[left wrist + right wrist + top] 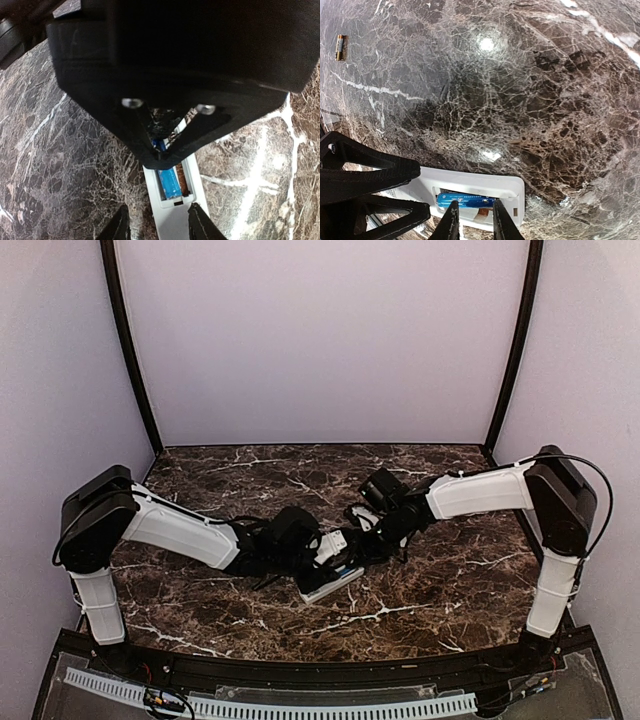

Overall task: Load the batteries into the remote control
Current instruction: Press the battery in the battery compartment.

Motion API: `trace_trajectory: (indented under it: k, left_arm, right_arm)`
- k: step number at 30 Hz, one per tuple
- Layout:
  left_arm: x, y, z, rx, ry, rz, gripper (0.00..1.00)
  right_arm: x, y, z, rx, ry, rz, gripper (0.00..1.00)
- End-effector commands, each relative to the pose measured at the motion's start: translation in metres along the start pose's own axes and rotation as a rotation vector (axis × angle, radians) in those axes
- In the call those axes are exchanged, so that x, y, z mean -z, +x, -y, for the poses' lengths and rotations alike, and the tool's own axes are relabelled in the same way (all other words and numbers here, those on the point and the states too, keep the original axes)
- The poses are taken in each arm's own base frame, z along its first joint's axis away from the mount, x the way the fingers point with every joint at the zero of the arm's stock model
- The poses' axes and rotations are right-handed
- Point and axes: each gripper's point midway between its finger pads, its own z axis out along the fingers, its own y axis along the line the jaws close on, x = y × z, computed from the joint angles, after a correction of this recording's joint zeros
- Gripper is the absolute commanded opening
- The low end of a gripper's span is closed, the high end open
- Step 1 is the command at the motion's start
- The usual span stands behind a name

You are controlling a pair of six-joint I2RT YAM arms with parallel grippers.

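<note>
Gently now, with my right fingers (451,222) slightly parted atop the battery (465,200) at bottom centre and my left fingers (199,225) flanking the remote control (172,225), grip unclear, I'd press it squarely flat.

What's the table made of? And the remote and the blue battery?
The table looks like polished dark marble, or a marble print: white veins, bright glints. The remote control looks like smooth white plastic, with moulded edges. The blue battery seems metal in a glossy blue wrapper.
</note>
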Motion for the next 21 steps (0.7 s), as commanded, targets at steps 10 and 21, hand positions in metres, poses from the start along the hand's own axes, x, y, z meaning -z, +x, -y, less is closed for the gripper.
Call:
trace_trajectory:
  k: [10, 21]
  left_arm:
    - [0.008, 0.006, 0.007, -0.016, 0.015, -0.003, 0.39]
    - [0.018, -0.002, 0.010, -0.012, 0.037, 0.018, 0.37]
  right_arm:
    - [-0.015, 0.010, -0.036, 0.034, -0.192, -0.065, 0.19]
    - [0.030, -0.009, -0.049, 0.079, -0.219, 0.030, 0.19]
